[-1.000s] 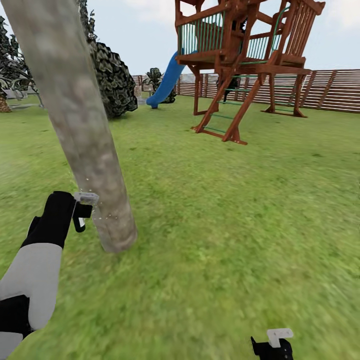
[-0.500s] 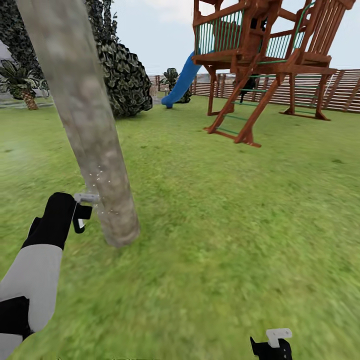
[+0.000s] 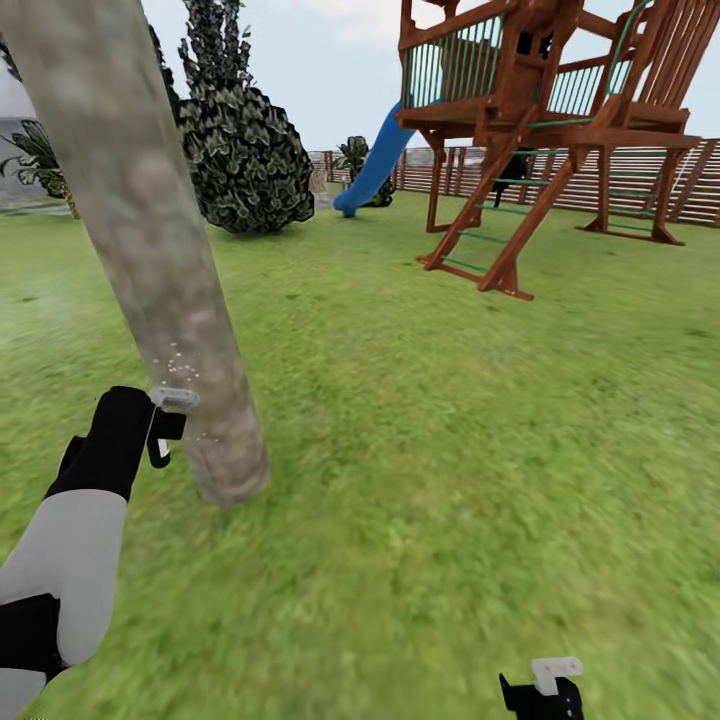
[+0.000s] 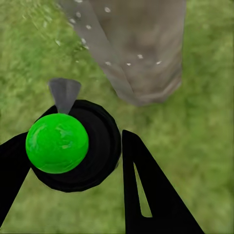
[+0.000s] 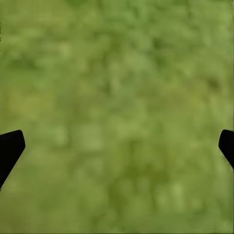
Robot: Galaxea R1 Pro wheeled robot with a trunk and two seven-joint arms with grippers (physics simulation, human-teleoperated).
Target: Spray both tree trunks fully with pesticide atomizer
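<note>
One left tool (image 4: 73, 161) gripping pesticide atomizer (image 4: 73, 146), no legible label, beside tree trunk (image 3: 170, 290)

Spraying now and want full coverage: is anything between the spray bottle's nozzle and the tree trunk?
Nothing visible. The left gripper holds the spray bottle close beside the lower tree trunk, with only open air and pale droplets between them.
</note>
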